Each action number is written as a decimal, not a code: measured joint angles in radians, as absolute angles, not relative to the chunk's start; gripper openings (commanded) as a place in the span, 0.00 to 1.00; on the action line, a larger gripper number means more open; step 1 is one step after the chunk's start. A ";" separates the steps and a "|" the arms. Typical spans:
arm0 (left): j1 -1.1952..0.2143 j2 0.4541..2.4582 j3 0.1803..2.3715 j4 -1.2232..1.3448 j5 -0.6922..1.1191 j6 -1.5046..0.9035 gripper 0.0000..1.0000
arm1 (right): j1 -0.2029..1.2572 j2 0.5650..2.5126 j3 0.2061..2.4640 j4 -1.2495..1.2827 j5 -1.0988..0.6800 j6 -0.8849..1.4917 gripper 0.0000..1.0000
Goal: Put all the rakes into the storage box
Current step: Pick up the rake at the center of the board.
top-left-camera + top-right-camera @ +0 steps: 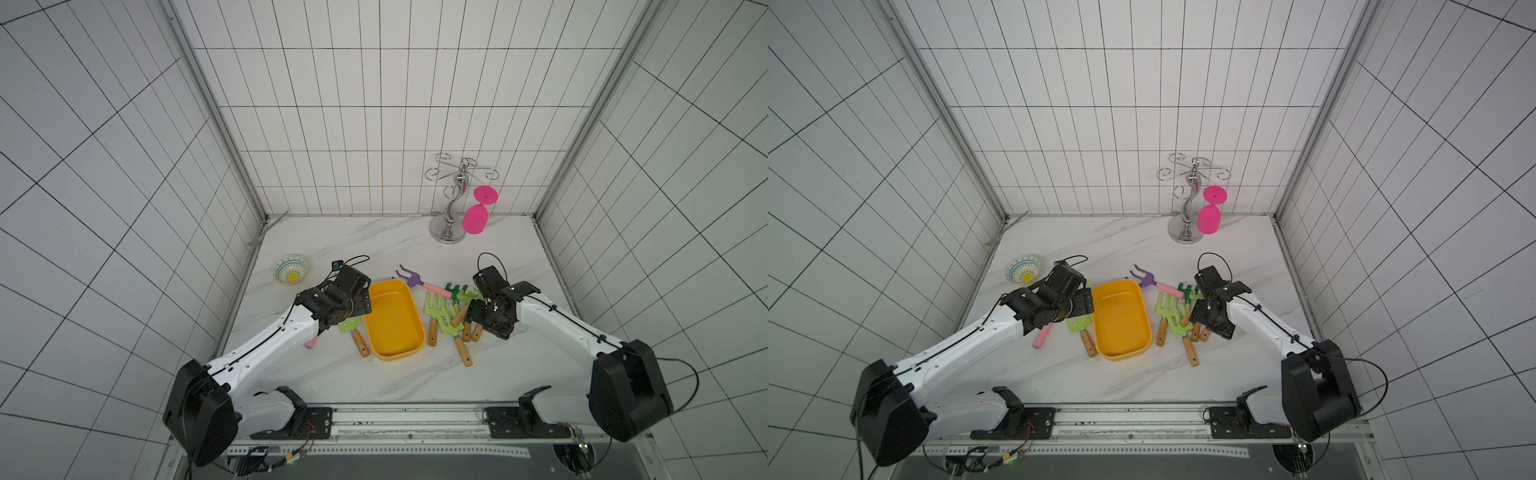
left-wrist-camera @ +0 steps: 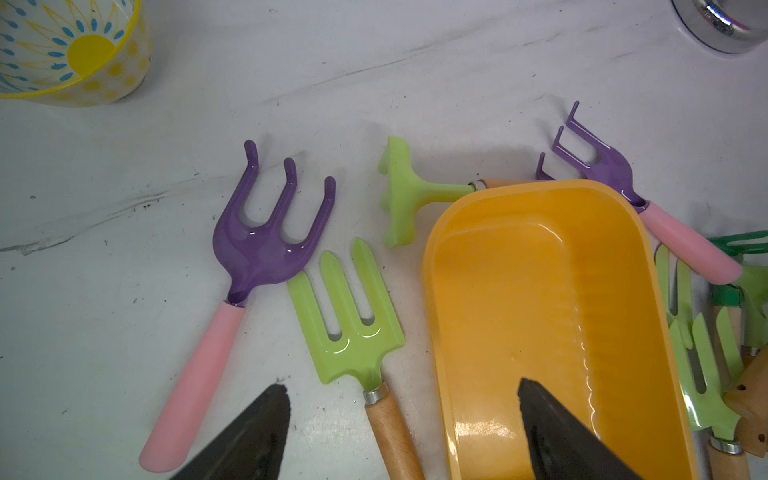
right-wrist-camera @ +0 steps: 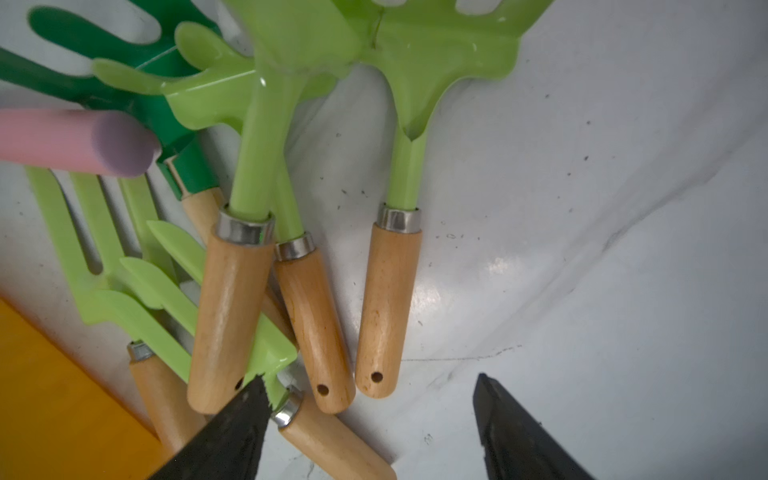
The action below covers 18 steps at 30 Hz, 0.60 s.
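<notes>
The storage box (image 1: pixel 392 320) (image 2: pixel 540 291) is an empty yellow-orange tub at the table's middle. To its left lie a purple pink-handled rake (image 2: pixel 266 241), a light-green fork (image 2: pixel 349 324) and a light-green rake (image 2: pixel 407 195). My left gripper (image 2: pixel 403 415) (image 1: pixel 356 309) hangs open over the fork's wooden handle and the box's left rim, holding nothing. To the right of the box, several green wooden-handled rakes and forks lie in a pile (image 1: pixel 446 316). My right gripper (image 3: pixel 374 415) (image 1: pixel 478 316) is open above their handle ends (image 3: pixel 386 307), one finger (image 3: pixel 237 424) at the pile's edge.
A second purple rake (image 1: pixel 409 277) lies behind the box. A patterned round bowl (image 1: pixel 291 270) sits at the far left. A chrome glass stand (image 1: pixel 451 208) with a pink glass (image 1: pixel 476 218) stands at the back right. Tiled walls close in three sides.
</notes>
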State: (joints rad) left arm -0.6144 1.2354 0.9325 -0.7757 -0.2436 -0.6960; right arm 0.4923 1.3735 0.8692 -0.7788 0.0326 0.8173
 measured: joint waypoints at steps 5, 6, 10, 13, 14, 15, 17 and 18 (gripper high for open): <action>-0.614 1.235 0.933 -0.776 -0.244 -0.690 0.88 | 0.500 1.455 0.921 -0.727 0.032 0.829 0.80; -0.614 1.235 0.933 -0.777 -0.244 -0.688 0.88 | 0.503 1.459 0.925 -0.718 0.031 0.831 0.80; -0.614 1.231 0.933 -0.783 -0.245 -0.679 0.88 | 0.512 1.465 0.944 -0.706 0.031 0.839 0.79; -0.614 1.230 0.933 -0.783 -0.246 -0.670 0.88 | 0.513 1.510 0.974 -0.698 0.035 0.842 0.78; -0.614 1.230 0.933 -0.784 -0.246 -0.667 0.88 | 0.513 1.535 0.987 -0.696 0.035 0.842 0.76; -0.614 1.230 0.933 -0.784 -0.246 -0.663 0.88 | 0.513 1.560 0.999 -0.693 0.036 0.842 0.75; -0.614 1.231 0.933 -0.788 -0.247 -0.654 0.88 | 0.513 1.615 1.023 -0.685 0.036 0.841 0.66; -0.614 1.232 0.933 -0.790 -0.249 -0.651 0.88 | 0.513 1.635 1.031 -0.680 0.036 0.839 0.64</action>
